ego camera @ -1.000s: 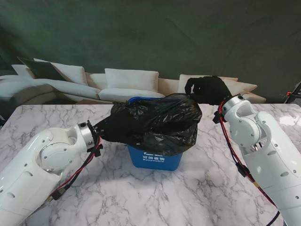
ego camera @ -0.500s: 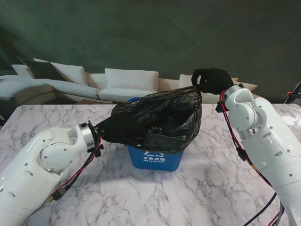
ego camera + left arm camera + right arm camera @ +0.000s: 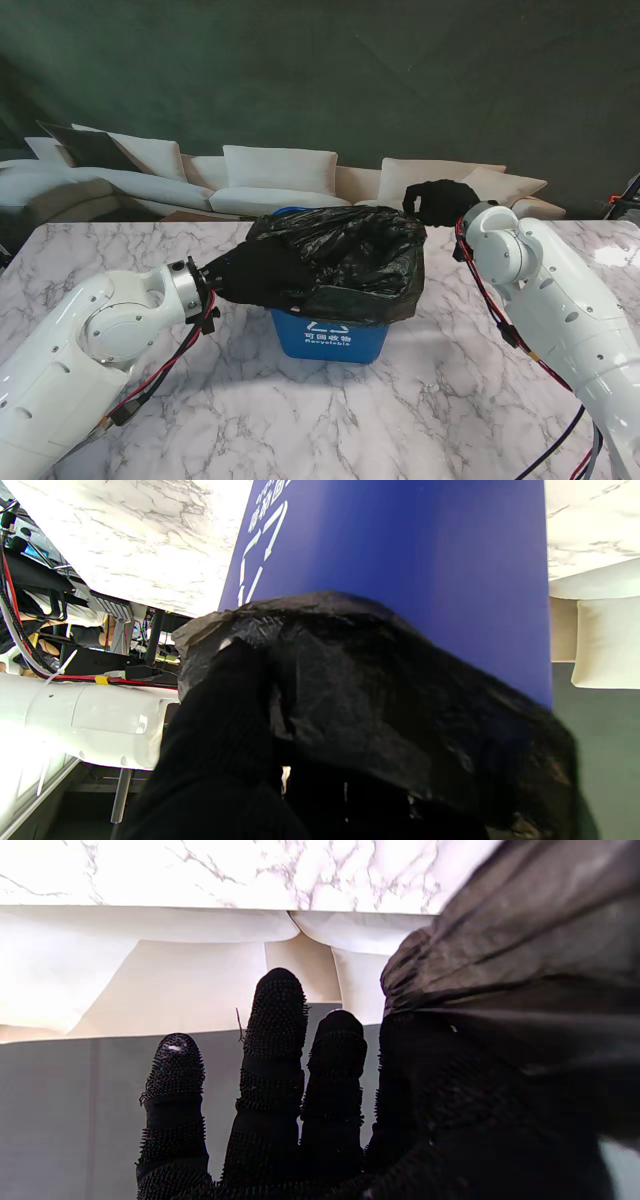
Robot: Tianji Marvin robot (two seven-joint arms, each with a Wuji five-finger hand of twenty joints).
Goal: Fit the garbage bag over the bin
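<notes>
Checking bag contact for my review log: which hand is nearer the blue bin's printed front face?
Left. The left hand, shut on the garbage bag, sits at the blue bin front-left rim. The right hand is at the bag's far right corner.

We count one blue bin, one black garbage bag, one marble desk, and two gloved hands: left hand, right hand.

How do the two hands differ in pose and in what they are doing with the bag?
The left hand is buried in the bag, gripping its edge; the right hand sits at the far right corner. The left hand's fingers are hidden; the right hand's fingers are mostly straight and spread. Both wear black gloves.
</notes>
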